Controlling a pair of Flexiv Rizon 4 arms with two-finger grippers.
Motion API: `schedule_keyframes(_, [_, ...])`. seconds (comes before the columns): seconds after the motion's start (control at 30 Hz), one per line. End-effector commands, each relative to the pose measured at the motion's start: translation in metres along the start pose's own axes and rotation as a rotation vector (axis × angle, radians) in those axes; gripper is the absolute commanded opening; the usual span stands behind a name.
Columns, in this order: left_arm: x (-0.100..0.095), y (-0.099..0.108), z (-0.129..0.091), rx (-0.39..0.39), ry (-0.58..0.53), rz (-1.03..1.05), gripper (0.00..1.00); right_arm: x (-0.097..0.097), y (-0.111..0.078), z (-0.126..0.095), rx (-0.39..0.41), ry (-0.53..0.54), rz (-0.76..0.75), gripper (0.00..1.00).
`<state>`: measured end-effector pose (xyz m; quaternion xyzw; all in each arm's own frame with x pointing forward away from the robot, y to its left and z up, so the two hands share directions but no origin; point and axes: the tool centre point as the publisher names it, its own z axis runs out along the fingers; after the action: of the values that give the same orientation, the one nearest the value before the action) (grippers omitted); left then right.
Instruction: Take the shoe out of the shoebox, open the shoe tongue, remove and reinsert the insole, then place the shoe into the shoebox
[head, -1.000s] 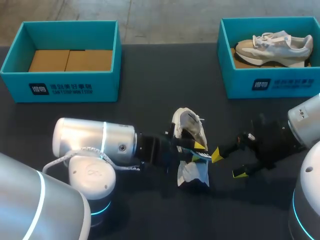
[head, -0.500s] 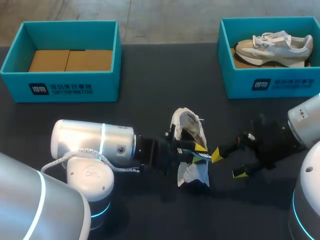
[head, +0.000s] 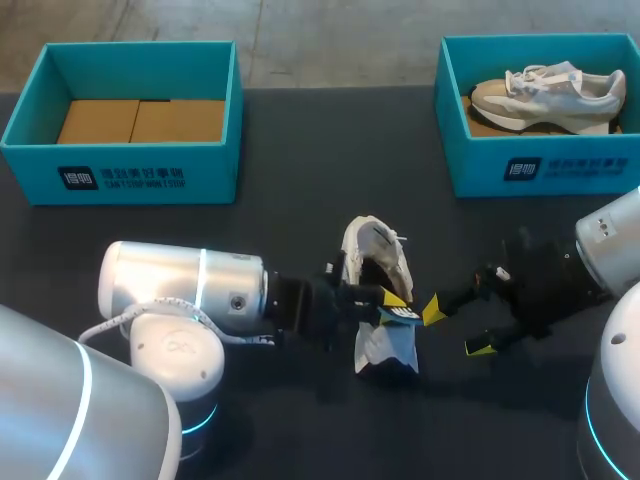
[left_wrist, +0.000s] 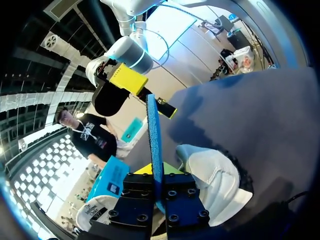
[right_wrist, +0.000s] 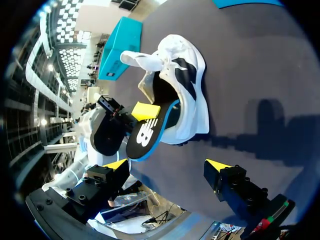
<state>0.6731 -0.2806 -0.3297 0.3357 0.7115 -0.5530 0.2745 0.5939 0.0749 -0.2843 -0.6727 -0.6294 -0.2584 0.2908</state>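
A white sneaker (head: 375, 262) stands upright mid-table, its opening facing up. My left gripper (head: 394, 303) is at the shoe's mouth, shut on the insole (head: 402, 314), which is black with a blue edge. In the left wrist view the insole (left_wrist: 153, 125) runs edge-on out from between the fingers of the left gripper (left_wrist: 156, 171), with the sneaker (left_wrist: 215, 180) beside it. The right wrist view shows the insole (right_wrist: 146, 136) sticking partly out of the sneaker (right_wrist: 177, 90). My right gripper (head: 455, 328) (right_wrist: 167, 165) stands open just right of the shoe, holding nothing.
A teal shoebox (head: 130, 160) with a bare cardboard floor stands at the back left. A second teal shoebox (head: 520, 165) at the back right holds another sneaker (head: 548, 90). The dark table (head: 330, 150) lies open between the boxes.
My left gripper has closed down on the insole and the left arm has drawn back slightly to the left. The right arm has stayed put.
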Motion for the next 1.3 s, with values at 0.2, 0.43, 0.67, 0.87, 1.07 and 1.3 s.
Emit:
schedule_keyframes(0.2, [-0.001, 0.015, 0.004, 0.006, 0.01, -0.002, 0.0, 0.001, -0.001, 0.001, -0.002, -0.004, 0.002, 1.0])
schedule_keyframes(0.43, [0.0, 0.01, 0.002, 0.03, 0.015, -0.02, 0.0, 0.001, -0.001, 0.001, -0.002, -0.004, 0.002, 1.0])
schedule_keyframes(0.67, [0.001, -0.001, 0.001, 0.056, 0.029, -0.015, 0.0, 0.001, -0.001, 0.001, -0.002, -0.004, 0.002, 1.0])
schedule_keyframes(0.87, [0.001, -0.003, -0.001, 0.052, 0.043, -0.013, 0.07, 0.001, -0.001, 0.001, -0.002, -0.004, 0.002, 1.0])
schedule_keyframes(1.07, [0.001, -0.003, -0.003, 0.044, 0.039, -0.012, 0.28, 0.001, -0.001, 0.001, -0.002, -0.004, 0.002, 1.0])
schedule_keyframes(1.3, [0.001, 0.0, -0.006, 0.017, 0.053, -0.008, 0.21, 0.001, -0.001, 0.001, -0.002, -0.004, 0.002, 1.0])
